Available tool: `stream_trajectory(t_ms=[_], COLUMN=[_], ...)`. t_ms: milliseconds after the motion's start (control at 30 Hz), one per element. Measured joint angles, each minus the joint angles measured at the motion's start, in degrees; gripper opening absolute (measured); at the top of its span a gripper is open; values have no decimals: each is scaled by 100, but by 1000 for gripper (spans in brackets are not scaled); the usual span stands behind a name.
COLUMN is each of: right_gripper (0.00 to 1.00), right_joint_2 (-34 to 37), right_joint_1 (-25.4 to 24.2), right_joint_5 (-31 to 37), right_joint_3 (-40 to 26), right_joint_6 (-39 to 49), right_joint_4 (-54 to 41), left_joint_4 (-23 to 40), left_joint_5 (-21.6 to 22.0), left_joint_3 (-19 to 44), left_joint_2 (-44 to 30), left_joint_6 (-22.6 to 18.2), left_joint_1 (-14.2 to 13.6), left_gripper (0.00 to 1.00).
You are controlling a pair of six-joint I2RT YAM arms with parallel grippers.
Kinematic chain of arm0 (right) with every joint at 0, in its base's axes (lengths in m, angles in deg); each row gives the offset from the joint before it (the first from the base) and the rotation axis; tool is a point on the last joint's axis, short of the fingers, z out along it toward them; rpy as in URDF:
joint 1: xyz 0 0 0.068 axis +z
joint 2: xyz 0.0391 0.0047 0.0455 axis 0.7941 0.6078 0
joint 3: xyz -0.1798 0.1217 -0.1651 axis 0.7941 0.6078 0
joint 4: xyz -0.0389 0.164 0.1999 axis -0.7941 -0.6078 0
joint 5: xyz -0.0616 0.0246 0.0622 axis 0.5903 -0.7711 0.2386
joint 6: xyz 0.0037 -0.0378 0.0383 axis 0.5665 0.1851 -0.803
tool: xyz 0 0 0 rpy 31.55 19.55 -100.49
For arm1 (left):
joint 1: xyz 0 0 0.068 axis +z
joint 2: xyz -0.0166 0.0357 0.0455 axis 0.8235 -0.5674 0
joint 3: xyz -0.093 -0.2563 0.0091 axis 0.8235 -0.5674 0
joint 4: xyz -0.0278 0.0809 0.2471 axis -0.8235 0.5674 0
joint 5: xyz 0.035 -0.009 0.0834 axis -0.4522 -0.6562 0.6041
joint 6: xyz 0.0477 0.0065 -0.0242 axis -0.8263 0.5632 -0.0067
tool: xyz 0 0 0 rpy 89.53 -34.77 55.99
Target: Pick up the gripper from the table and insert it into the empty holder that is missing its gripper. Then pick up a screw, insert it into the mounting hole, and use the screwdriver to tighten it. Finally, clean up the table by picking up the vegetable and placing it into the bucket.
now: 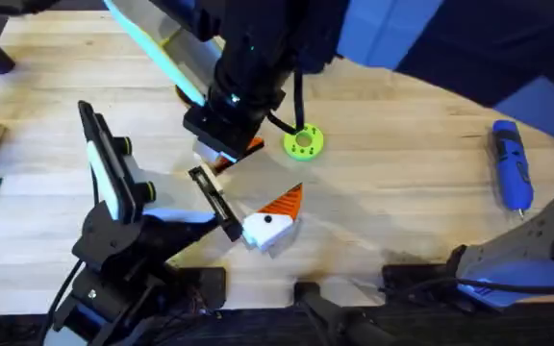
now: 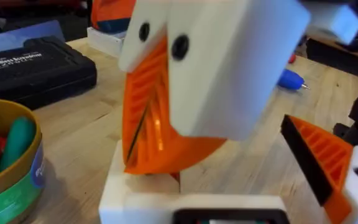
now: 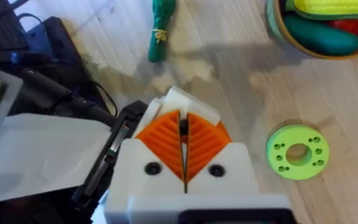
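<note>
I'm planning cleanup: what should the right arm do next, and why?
Probably finish setting the screw into the left gripper's finger mount, then tighten it with the screwdriver, before going for the dark-green oblong toy vegetable: the right gripper's orange pads are pressed together at that mount, and the vegetable lies on the table, outside the tan-rimmed round bucket.

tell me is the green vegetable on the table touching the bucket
Apart. The right wrist view shows the vegetable lying on the table, with a clear strip of bare wood between it and the bucket.

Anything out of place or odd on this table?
Nothing looks spilled or damaged. The one stray item is the vegetable, lying loose on the table outside the bucket, which holds other toys.
</note>
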Motion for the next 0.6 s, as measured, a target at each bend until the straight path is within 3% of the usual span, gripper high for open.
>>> stream_trajectory(t_ms=[600], right_gripper=[7], right_joint_2=[74], right_joint_1=[87], right_joint_5=[328], right_joint_3=[-20], right_joint_6=[-69], right_joint_4=[57], left_joint_4=[13], left_joint_5=[44], left_joint_3=[0], left_joint_2=[-9], left_joint_6=[131], left_joint_1=[0], left_gripper=[985])
